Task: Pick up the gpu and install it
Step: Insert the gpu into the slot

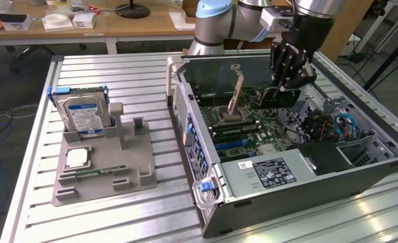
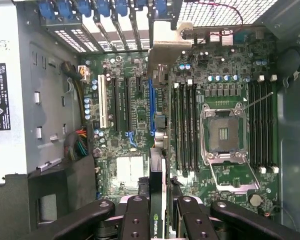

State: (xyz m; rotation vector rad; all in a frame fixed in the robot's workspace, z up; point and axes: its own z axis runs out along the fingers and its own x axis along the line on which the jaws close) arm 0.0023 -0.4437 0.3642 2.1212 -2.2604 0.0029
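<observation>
Hand [image 1: 284, 88] grasping gpu [image 1: 279, 100] inside case [image 1: 320, 195], wrist view shows it edge-on above motherboard [image 2: 135, 105]

Ribbed aluminium table [image 1: 118, 76] bearing two things, open computer case [image 1: 286, 202] lying on its side, grey parts holder [image 1: 97, 190] sitting to the exterior view's left of the case, just beside it

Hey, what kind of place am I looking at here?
Probably a robotics lab: an end effector holds a gpu over an open computer case on a slatted metal table, with cluttered desks behind.
</observation>
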